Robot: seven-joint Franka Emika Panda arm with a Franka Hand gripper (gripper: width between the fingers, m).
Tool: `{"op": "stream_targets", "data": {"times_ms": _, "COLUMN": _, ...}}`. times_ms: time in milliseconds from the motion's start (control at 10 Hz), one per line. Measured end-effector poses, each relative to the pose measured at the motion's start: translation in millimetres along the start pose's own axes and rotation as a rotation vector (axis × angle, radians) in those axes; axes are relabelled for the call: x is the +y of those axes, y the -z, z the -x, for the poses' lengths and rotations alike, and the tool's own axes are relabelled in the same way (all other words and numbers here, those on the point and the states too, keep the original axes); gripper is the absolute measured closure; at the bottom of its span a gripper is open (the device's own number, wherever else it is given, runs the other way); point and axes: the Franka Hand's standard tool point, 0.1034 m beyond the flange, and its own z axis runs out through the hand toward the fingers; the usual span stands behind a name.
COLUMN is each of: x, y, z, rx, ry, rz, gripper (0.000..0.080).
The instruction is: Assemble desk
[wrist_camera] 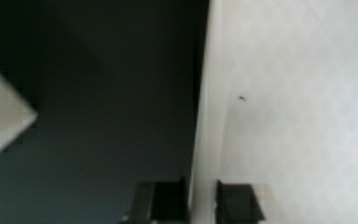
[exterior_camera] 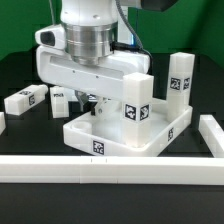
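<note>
- The desk top is lying open side up in the near middle of the scene, just behind the long border rail that is running along the near edge.
- The step in hand, as I am reading it, is dragging or steadying the desk top by its raised rim, so that a corner socket is lying ready for a leg.
- The claw is reaching down at the desk top's far part, toward the exterior view's left. In the wrist view its fingers are standing almost together, with only a thin white edge passing between them.
- I am judging that edge to be the rim wall, so the claw is clamping on the desk top and nothing else. In the exterior view the wrist is hiding the contact.
- An upright leg is standing at the desk top's near corner, close beside the wrist. I am not able to tell whether it is sitting in a socket.
- Doing this well is calling for low, level, slow travel, sliding and not lifting, so the thin wall is not slipping from the pinch and the upright leg is not toppling.
- Any turn is needing room between the wrist body and that leg.
- A right-hand leg is standing on the far right in the exterior view. An outer lying leg and an inner lying leg are resting flat on its left, all apart from the claw.
</note>
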Motion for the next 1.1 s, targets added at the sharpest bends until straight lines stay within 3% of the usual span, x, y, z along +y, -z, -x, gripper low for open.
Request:
{"op": "stream_targets", "data": {"times_ms": 700, "x": 1.2, "y": -0.4, "z": -0.2, "rx": 0.001, "ry": 0.443, "rz": 0.001, "gripper": 0.0737}}
{"op": "stream_targets", "data": {"times_ms": 1100, "x": -14.2, "y": 1.6, "z": -10.6, "rx": 0.011, "ry": 0.730, "rz": 0.041, "gripper": 0.0739}}
